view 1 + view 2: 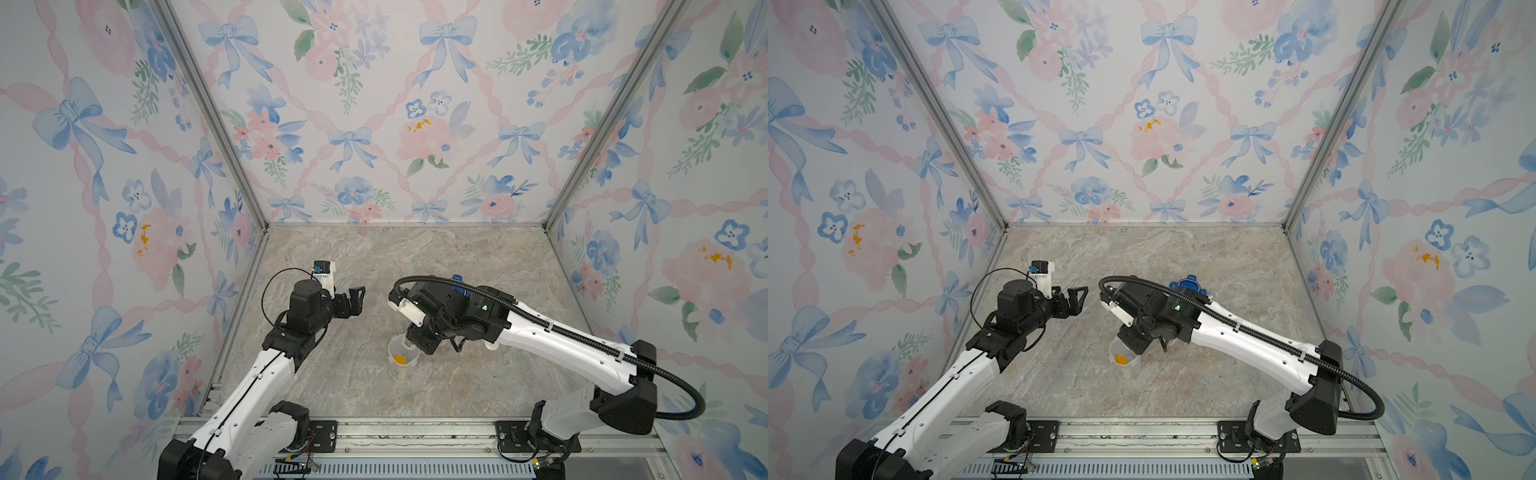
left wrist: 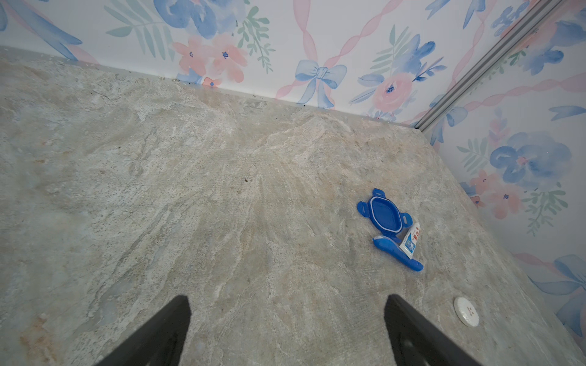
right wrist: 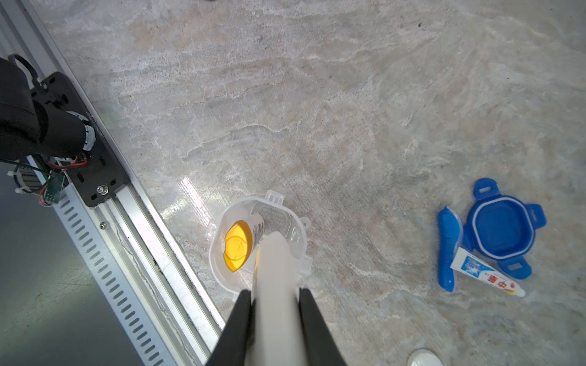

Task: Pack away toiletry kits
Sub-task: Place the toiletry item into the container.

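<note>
Two grippers over marbled stone tabletop [image 1: 415,257]. Right gripper [image 3: 275,304] above translucent plastic cup [image 3: 222,269], jaws pinching plain white tube [image 3: 276,285], tube tip at cup mouth. Inside cup already: white tube with orange cap [image 3: 236,246], cap up. Left gripper [image 2: 287,320] hanging at cup's 10 o'clock in both top views, jaws spread wide, holding nothing. At 1 o'clock from cup, mostly hidden behind right arm: blue lid with four clip tabs [image 3: 501,226]; touching it, blue oblong plastic case [image 3: 447,250] and white tube with blue-red print [image 3: 488,277], tube lying across case. Small round white disc [image 2: 466,311] flat on tabletop, apart from that cluster.
</note>
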Controlling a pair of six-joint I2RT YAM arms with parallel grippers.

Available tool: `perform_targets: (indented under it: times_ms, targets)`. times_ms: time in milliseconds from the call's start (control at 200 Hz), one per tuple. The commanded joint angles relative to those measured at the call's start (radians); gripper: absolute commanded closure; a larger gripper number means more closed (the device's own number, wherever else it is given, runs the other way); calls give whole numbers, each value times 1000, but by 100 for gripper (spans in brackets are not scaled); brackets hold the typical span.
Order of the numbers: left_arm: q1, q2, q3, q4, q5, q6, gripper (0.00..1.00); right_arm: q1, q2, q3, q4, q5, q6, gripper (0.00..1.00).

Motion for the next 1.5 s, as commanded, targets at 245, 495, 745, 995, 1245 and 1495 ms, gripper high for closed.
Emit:
perform_targets:
  times_ms: [245, 495, 745, 995, 1245, 1495]
  targets:
    - [-69, -68, -32, 19, 12, -10, 2, 17, 90, -73, 90, 7, -3, 86]
    - [-72, -99, -27, 17, 19, -37, 2, 16, 109, -113, 136, 4, -6, 79]
    - [-75, -64, 0, 17, -19, -40, 2, 29, 97, -114, 136, 23, -1, 69]
    - [-75, -44, 33, 17, -41, -31, 2, 31, 73, -80, 110, 42, -5, 61]
    - [-102, 45, 105, 19, -1, -1, 2, 5, -67, -24, 60, 128, -17, 55]
    - [-222, 233, 273, 14, 86, 86, 2, -344, -228, -121, -12, 85, -58, 43]
